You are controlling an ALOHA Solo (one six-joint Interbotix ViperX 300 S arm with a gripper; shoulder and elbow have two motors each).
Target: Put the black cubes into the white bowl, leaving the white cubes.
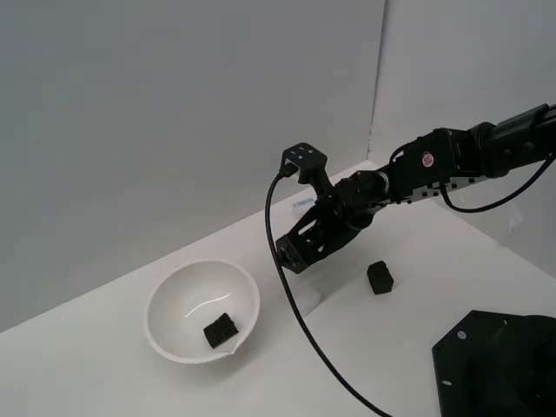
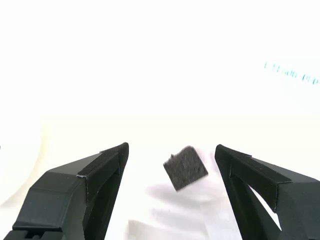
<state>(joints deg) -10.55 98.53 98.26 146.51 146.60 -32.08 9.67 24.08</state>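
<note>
Pincer (image 2: 172,165): jaws apart, astride a small matte black cube (image 2: 185,168), untouched.
Bowl: round glossy white bowl (image 1: 165,334) holds 1 black cube (image 1: 221,330); another (image 1: 380,277) lies beyond the pincer.
Risk: the cube sits skewed (corners outward), so closing could twist it loose.

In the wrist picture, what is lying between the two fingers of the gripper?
A single black cube sits in the gap between the open fingers, touching neither, with white table around it. The exterior view hides this gap behind the gripper.
</note>
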